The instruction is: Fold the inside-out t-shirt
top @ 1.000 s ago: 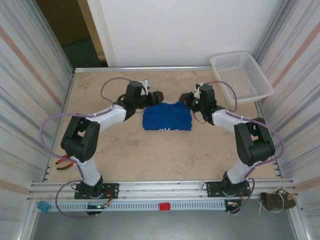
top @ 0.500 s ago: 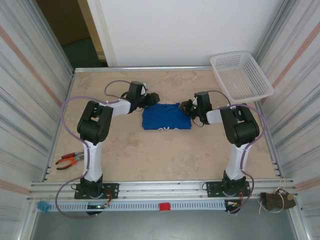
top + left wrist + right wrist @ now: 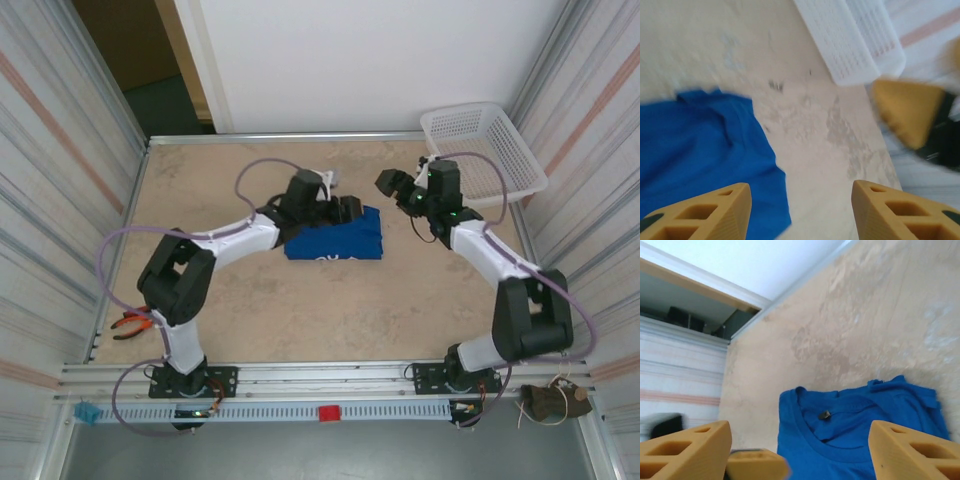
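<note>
The inside-out t-shirt lies folded into a small royal-blue rectangle in the middle of the table. My left gripper hovers over its far right corner, open, with nothing between the fingers. In the left wrist view the t-shirt spreads under the left fingertip and bare table lies under the right one. My right gripper is open, clear of the cloth to the back right. In the right wrist view the t-shirt shows its collar between the wide-apart tips of the right gripper.
A white lattice basket stands at the back right corner, and its wall shows in the left wrist view. Orange-handled pliers lie at the left edge. Striped curtains close in both sides.
My right gripper has opened, let go of the shirt's right edge and lifted away to the back right. The left arm has swung right, over the shirt's far edge.
</note>
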